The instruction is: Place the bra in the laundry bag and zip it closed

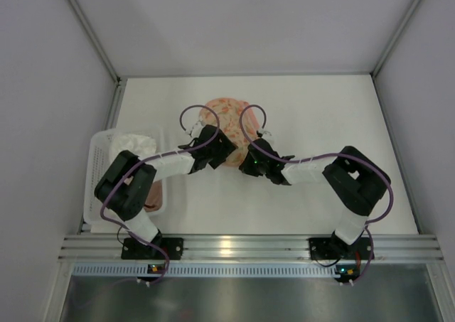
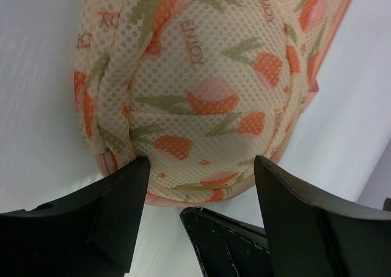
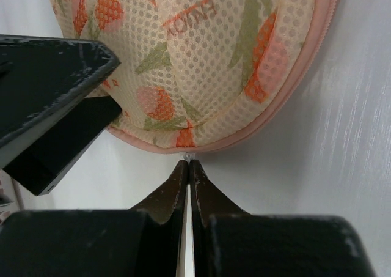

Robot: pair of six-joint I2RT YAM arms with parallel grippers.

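The laundry bag (image 1: 222,112) lies closed on the white table, cream mesh with orange floral print and a pink zip edge (image 3: 278,103). It fills the left wrist view (image 2: 208,87) and the right wrist view (image 3: 201,51). The bra is hidden. My right gripper (image 3: 188,164) is shut on the small white zip pull (image 3: 188,158) at the bag's near rim; it shows from above too (image 1: 249,162). My left gripper (image 2: 201,162) is open, its fingers straddling the bag's near end (image 1: 220,148) without closing on it.
A white plastic basket (image 1: 99,169) stands at the left edge with white cloth (image 1: 135,141) and something pink (image 1: 153,194) in it. The right gripper's finger (image 2: 226,240) lies just below the left gripper's gap. White walls enclose the table.
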